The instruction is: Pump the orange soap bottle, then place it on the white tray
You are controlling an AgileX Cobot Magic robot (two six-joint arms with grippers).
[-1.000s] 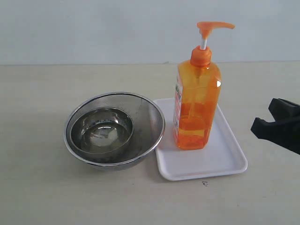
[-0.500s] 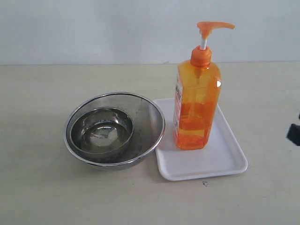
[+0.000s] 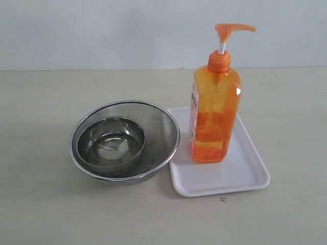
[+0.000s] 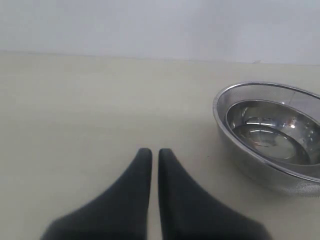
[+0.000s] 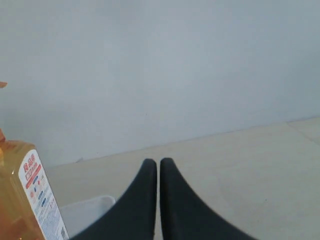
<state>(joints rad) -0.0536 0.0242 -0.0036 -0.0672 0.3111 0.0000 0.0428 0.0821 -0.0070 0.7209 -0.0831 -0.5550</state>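
Observation:
The orange soap bottle (image 3: 214, 115) stands upright on the white tray (image 3: 240, 173), its pump head raised on the white stem. Neither arm shows in the exterior view. In the left wrist view my left gripper (image 4: 151, 152) is shut and empty over bare table, with the steel bowls off to one side. My right gripper (image 5: 158, 162) is shut and empty too; the right wrist view catches the bottle's label (image 5: 42, 200) and a corner of the tray (image 5: 87, 210) beside it, apart from the fingers.
Two nested round steel bowls (image 3: 124, 140) sit on the beige table just left of the tray, their rim touching or nearly touching it; the left wrist view shows them as well (image 4: 272, 132). A pale wall runs behind the table.
The right gripper has drawn back out of the exterior view past its right edge. The bottle, tray and bowls have stayed put.

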